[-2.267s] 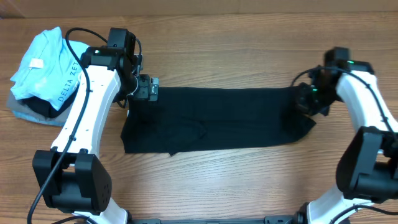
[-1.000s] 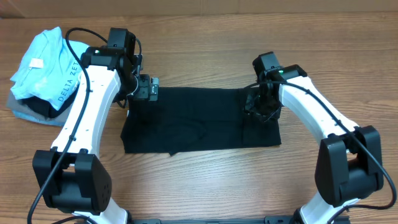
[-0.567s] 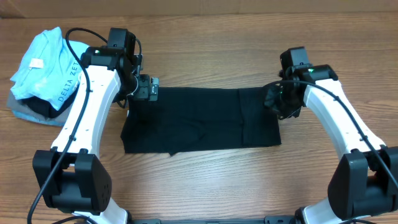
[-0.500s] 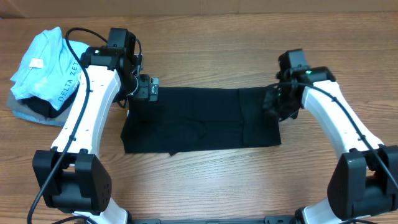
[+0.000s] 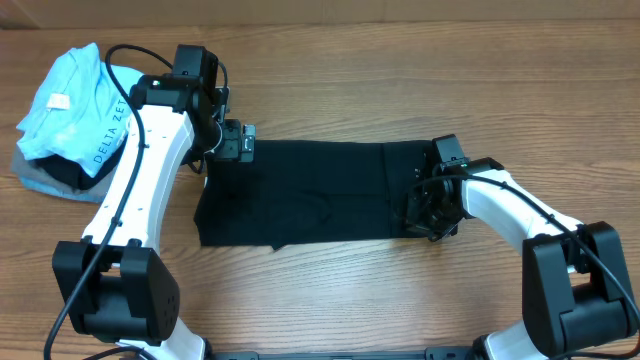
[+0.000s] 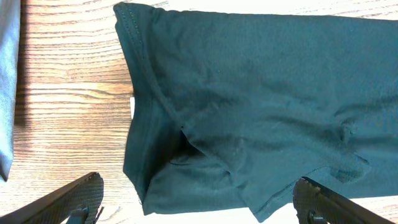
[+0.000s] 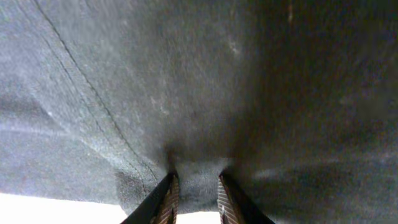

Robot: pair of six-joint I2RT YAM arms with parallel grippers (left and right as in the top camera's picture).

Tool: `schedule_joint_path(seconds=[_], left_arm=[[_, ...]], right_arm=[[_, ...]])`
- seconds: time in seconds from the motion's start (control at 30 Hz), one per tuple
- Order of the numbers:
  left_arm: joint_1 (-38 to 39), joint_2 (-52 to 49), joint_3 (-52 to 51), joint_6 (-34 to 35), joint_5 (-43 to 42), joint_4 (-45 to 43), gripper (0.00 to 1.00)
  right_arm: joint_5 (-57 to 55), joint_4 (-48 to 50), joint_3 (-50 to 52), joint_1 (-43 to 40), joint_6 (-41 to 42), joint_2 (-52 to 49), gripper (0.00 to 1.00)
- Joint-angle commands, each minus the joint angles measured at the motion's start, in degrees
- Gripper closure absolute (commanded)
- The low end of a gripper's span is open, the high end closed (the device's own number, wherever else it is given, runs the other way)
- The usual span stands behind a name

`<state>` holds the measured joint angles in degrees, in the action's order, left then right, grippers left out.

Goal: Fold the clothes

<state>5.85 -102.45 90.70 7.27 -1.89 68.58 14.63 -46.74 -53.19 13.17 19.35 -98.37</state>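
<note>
The black T-shirt (image 5: pixel 310 195) lies flat on the wooden table as a long folded strip, with its right end doubled back over itself. My right gripper (image 5: pixel 428 215) is at the shirt's front right corner and is part open around the black fabric (image 7: pixel 194 186), which fills the right wrist view. My left gripper (image 5: pixel 237 143) hovers over the shirt's far left corner with its fingers wide open and empty. The left wrist view shows the shirt's left end (image 6: pixel 249 112) with a sleeve hem. The white tag is partly in view.
A light blue shirt lettered "DELTA ZETA" (image 5: pixel 75 100) lies on a grey folded garment (image 5: pixel 45 180) at the far left of the table. Bare wood (image 5: pixel 400 290) surrounds the black shirt.
My right gripper carried the shirt's right end leftward and laid it over the middle, moved back to the right, and has now come down to the front right corner. The left arm has not moved.
</note>
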Motion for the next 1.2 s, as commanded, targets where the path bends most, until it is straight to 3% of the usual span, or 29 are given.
schedule_joint_path(seconds=[0.0,0.2,0.27,0.33,0.37,0.57,0.8,0.9,1.17], left_arm=[[-0.2,-0.2,1.0,-0.9,-0.5,0.0,0.0],[-0.2,-0.2,1.0,-0.9,-0.5,0.0,0.0],[-0.2,-0.2,1.0,-0.9,-0.5,0.0,0.0],[-0.2,-0.2,1.0,-0.9,-0.5,0.0,0.0],[-0.2,-0.2,1.0,-0.9,-0.5,0.0,0.0],[-0.1,-0.2,1.0,-0.9,-0.5,0.0,0.0],[-0.2,-0.2,1.0,-0.9,-0.5,0.0,0.0],[-0.2,-0.2,1.0,-0.9,-0.5,0.0,0.0],[-0.2,-0.2,1.0,-0.9,-0.5,0.0,0.0]], right_arm=[[0.5,-1.4,0.2,0.3,-1.7,1.1,0.75],[0.5,-6.6,-6.4,0.2,-6.1,6.2,0.66],[0.5,-8.2,-9.4,-0.4,-6.6,8.3,0.58],[0.5,-10.1,-11.7,-1.5,-6.6,9.8,0.4],[0.6,-10.9,-12.7,-2.5,-7.3,10.3,0.37],[4.2,-9.3,-13.4,-11.7,-11.1,8.5,0.32],[17.7,-4.5,-13.4,-22.6,-20.2,-0.7,0.25],[24.7,-2.2,-13.4,-23.8,-25.9,-6.6,0.2],[24.1,0.0,-13.3,-23.6,-27.3,-14.8,0.22]])
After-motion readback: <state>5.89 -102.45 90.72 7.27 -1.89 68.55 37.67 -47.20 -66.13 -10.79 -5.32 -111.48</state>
